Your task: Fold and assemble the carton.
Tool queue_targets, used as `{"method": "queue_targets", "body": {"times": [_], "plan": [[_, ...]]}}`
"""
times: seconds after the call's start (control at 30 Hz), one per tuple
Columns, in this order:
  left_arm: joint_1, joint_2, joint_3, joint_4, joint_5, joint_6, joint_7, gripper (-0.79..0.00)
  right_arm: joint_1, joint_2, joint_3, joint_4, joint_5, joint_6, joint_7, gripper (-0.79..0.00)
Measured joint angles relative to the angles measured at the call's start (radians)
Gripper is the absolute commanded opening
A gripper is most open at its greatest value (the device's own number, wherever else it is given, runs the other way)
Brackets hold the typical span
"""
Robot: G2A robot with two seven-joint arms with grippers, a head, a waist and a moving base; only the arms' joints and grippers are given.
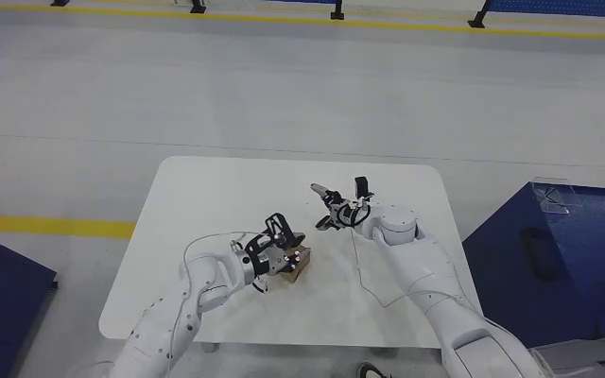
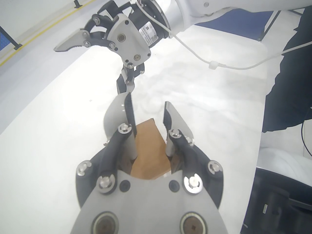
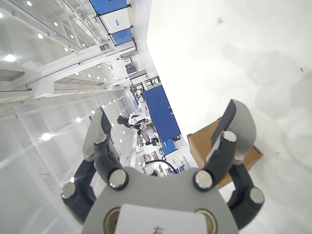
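Observation:
A small brown carton (image 1: 291,270) lies on the white table (image 1: 189,217), left of its middle near the front. My left gripper (image 1: 285,237) hovers over it, partly open and closing. In the left wrist view a brown panel of the carton (image 2: 149,152) sits between the fingers (image 2: 129,113) close to the palm; whether they touch it I cannot tell. My right gripper (image 1: 340,191) is open wide above the table's middle, a short way behind the carton and empty. It hangs in the left wrist view as the right gripper (image 2: 90,66). Its own view has the carton (image 3: 202,140) behind one finger (image 3: 234,122).
A thin white cable (image 1: 364,274) lies on the table beside the right arm. A dark blue partition (image 1: 529,255) stands off the table's right side and another blue panel (image 1: 19,283) at the left. The table's back and left parts are bare.

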Motion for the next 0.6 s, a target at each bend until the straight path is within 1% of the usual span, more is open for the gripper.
{"method": "queue_targets", "body": {"times": [0.13, 0.23, 0.47, 0.6], "plan": [[-0.013, -0.006, 0.025, 0.021, 0.024, 0.007, -0.021, -0.785, -0.025, 0.007, 0.026, -0.033, 0.022, 0.011, -0.016, 0.000], [-0.022, -0.011, 0.038, 0.037, 0.028, 0.014, -0.039, -0.785, -0.034, 0.012, 0.032, -0.054, 0.007, 0.031, -0.023, 0.000], [-0.048, -0.025, 0.070, 0.085, 0.010, 0.023, -0.094, -0.785, -0.034, 0.012, 0.032, -0.056, 0.005, 0.033, -0.024, 0.000], [-0.056, -0.030, 0.075, 0.090, 0.010, 0.047, -0.078, -0.785, -0.034, 0.012, 0.032, -0.056, 0.005, 0.033, -0.024, 0.000]]}}
